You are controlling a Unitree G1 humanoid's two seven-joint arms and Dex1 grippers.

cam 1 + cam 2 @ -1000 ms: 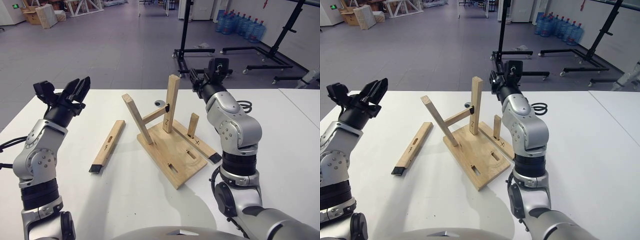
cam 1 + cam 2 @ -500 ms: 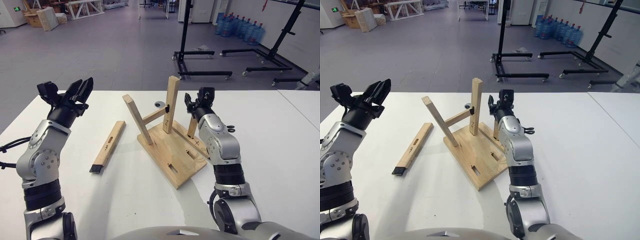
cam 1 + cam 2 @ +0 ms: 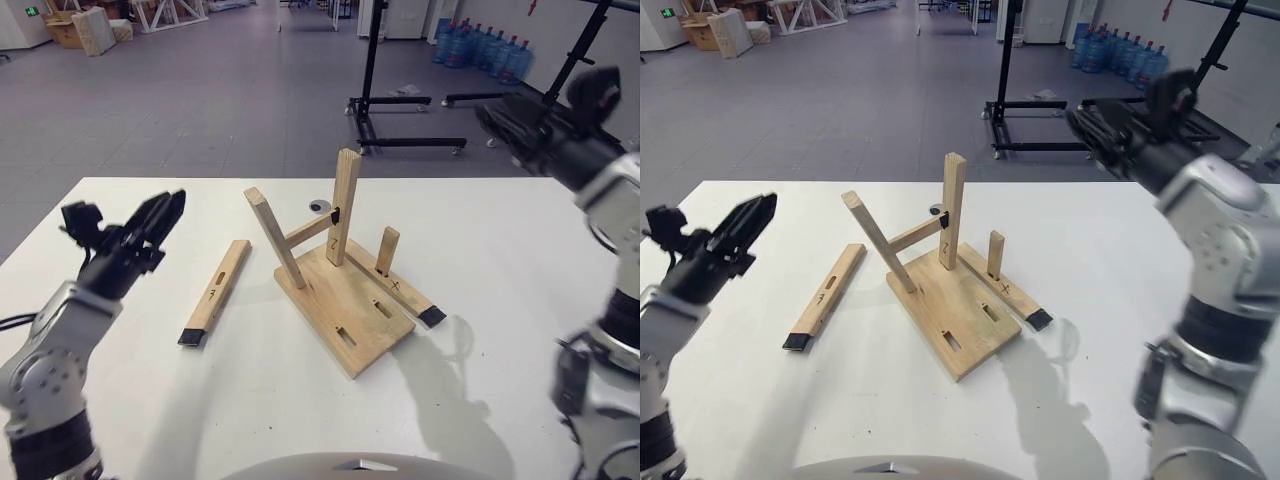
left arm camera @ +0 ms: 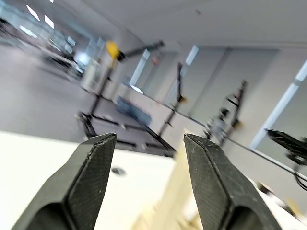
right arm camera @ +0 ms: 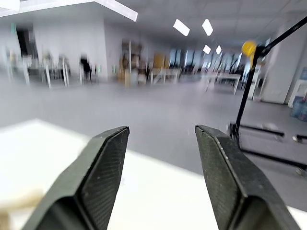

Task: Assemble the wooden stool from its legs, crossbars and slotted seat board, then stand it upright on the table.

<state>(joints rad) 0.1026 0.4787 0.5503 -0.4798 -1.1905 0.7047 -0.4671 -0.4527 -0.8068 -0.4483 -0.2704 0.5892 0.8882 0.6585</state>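
The slotted seat board (image 3: 345,310) lies flat mid-table. Two legs stand in it, one upright (image 3: 343,205) and one tilted (image 3: 272,236), joined by a crossbar (image 3: 308,232). A short piece (image 3: 386,250) stands at the board's right edge, in the slot of a leg with a black foot (image 3: 412,298) lying flat. Another loose leg (image 3: 215,290) lies on the table left of the board. My left gripper (image 3: 160,215) hovers open over the table's left side, nothing in it (image 4: 148,138). My right gripper (image 3: 510,118) is raised high at the far right, open and empty (image 5: 162,129).
A small round fitting (image 3: 318,207) sits in the tabletop behind the upright leg. Black metal stands (image 3: 400,100) are on the floor beyond the table's far edge. A second white table (image 3: 605,200) adjoins on the right.
My right arm has swung away from the short piece, up and out to the far right. My left arm has dropped lower and shifted left, still open.
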